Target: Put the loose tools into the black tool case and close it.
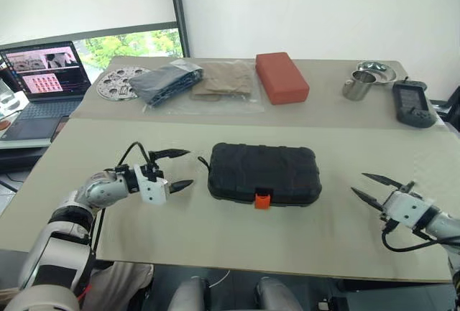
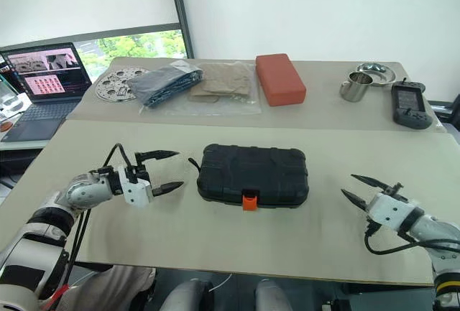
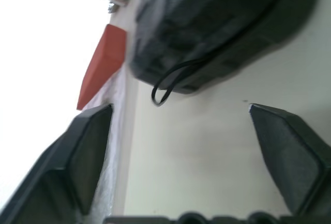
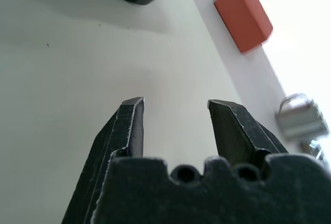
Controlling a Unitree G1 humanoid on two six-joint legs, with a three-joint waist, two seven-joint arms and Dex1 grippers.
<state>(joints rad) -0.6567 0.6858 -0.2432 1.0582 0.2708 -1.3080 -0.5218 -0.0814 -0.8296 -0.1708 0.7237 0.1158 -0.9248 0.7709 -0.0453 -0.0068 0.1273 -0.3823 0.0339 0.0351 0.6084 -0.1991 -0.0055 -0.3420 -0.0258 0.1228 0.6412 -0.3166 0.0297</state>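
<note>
The case sits shut in the middle of the near table, orange latch facing the robot — no loose tools lying around, so I'd guess they're packed. Left gripper hangs just beside its left end, fingers spread and empty. Right gripper is well off to the right — also parted, holding nothing.

The left gripper points toward the right with its two fingers spread wide and empty. The right gripper points left, fingers apart, holding nothing.
</note>
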